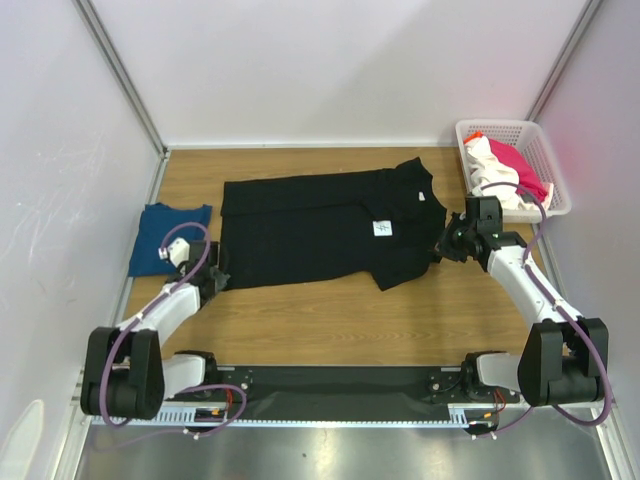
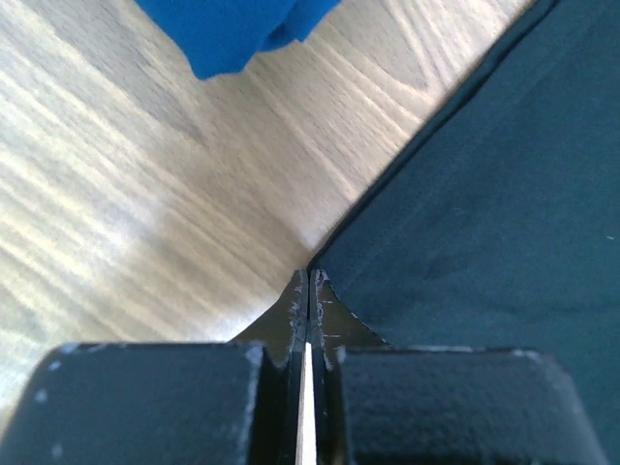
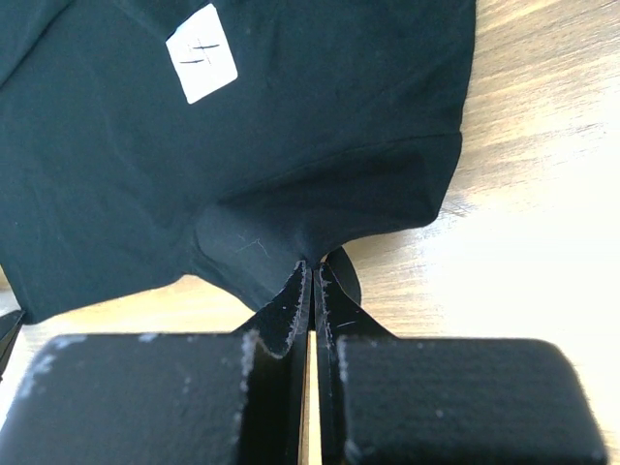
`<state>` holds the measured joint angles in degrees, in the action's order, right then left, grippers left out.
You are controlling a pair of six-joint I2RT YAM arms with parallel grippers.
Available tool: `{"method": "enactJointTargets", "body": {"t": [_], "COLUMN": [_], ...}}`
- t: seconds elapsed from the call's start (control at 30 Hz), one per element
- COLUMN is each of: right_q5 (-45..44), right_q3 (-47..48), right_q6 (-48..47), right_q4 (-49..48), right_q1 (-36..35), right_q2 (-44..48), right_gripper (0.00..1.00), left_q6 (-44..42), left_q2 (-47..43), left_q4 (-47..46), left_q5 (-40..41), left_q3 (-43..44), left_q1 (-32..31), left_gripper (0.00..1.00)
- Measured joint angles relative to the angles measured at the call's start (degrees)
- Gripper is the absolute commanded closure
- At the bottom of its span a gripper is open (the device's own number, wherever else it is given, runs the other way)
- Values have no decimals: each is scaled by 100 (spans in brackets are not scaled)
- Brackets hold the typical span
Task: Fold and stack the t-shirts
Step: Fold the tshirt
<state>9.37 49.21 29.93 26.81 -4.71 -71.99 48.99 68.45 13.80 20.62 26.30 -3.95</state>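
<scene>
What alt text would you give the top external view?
A black t-shirt lies spread flat on a wooden table, the left gripper shut on its near-left corner and the right gripper on its right edge. A folded blue t-shirt lies left; a white basket far right holds more clothes.

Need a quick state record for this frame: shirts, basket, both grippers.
black t-shirt: spread flat mid-table, white tag facing up
blue t-shirt: compact, looks folded, lies left of the black one and apart from it
basket: far right corner, holds white shirt and pink-red shirt
left gripper: shut, apparently pinching the black t-shirt's near left corner
right gripper: shut on bunched cloth at its near right edge
</scene>
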Motion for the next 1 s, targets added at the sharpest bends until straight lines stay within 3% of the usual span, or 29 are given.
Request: {"method": "enactJointTargets", "body": {"t": [0.33, 1.0], "right_q5": [13, 168], "right_q3": [11, 863], "right_q6": [-2, -181], "right_q4": [-57, -533], "right_q1": [72, 382], "right_q2": [-2, -901], "right_gripper": [100, 100], "left_q6": [-151, -348], "left_q2": [-782, -24], "left_q4": [529, 463], "left_q5": [20, 214], "left_q3": [190, 1169], "left_q1": [-4, -4], "left_gripper": [100, 100]}}
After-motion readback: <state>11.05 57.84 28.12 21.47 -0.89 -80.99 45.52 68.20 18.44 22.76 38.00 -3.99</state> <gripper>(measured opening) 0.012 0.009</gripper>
